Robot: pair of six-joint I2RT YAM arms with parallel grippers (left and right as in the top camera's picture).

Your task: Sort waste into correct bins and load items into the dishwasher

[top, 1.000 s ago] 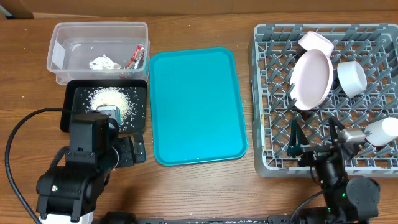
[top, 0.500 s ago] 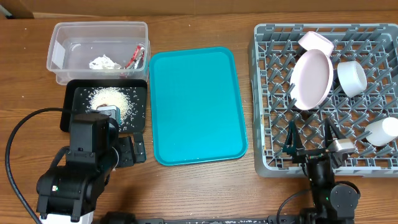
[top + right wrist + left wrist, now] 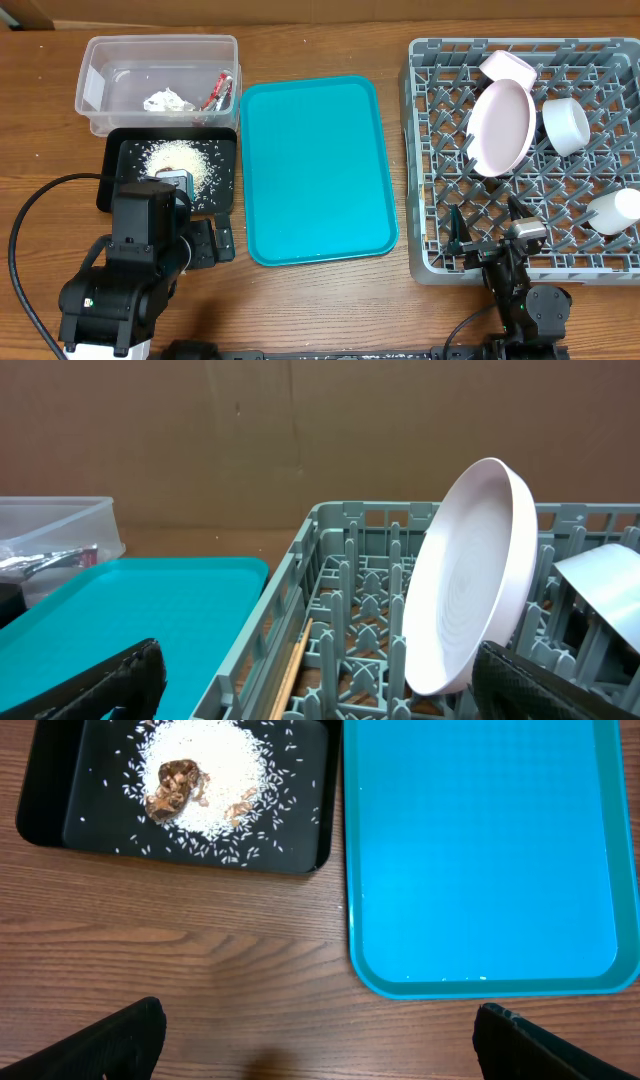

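The right gripper (image 3: 487, 235), released and empty, is hovering at the dish rack's (image 3: 330, 520) near wall. A careless swing could be toppling the white plate (image 3: 465, 580) leaning ahead to its right. What look like chopsticks (image 3: 293, 665) are lying just ahead, below. The left gripper (image 3: 325, 1055), also released, is hanging with the black tray (image 3: 40, 810) of rice (image 3: 215, 760) ahead-left.

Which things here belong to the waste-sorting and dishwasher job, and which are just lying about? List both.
Job: clear tub with wrapper and crumpled paper; black tray with rice and food scrap; dish rack with plate, bowl, cup, chopsticks.
Lying about: teal tray; wooden table.
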